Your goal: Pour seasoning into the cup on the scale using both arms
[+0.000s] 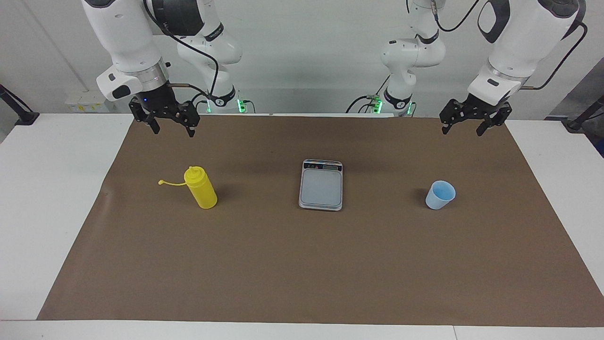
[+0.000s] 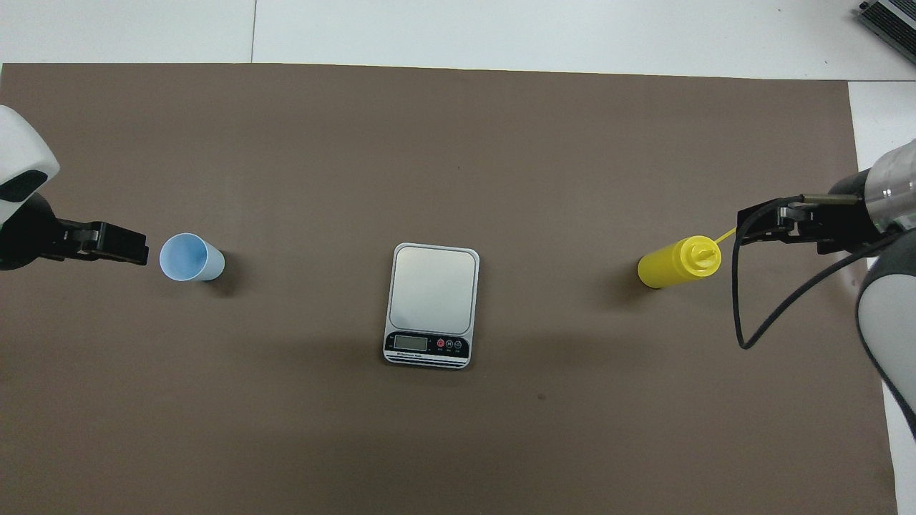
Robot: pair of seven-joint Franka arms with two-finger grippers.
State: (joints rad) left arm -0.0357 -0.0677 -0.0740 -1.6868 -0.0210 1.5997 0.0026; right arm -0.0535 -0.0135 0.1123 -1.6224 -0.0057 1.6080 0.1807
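Observation:
The yellow seasoning bottle (image 1: 202,189) stands upright on the brown mat toward the right arm's end, its tethered cap (image 1: 161,182) hanging off to the side; it also shows in the overhead view (image 2: 676,262). The light blue cup (image 1: 440,194) stands upright and empty toward the left arm's end, seen too in the overhead view (image 2: 189,257). The scale (image 1: 321,185) lies in the middle between them, with nothing on it (image 2: 432,300). My right gripper (image 1: 172,130) (image 2: 748,225) hangs open, raised above the mat near the bottle. My left gripper (image 1: 462,128) (image 2: 136,247) hangs open, raised near the cup.
The brown mat (image 1: 302,264) covers most of the white table (image 1: 56,189). The scale's display strip faces the robots. A black cable (image 2: 744,315) loops from the right arm's wrist.

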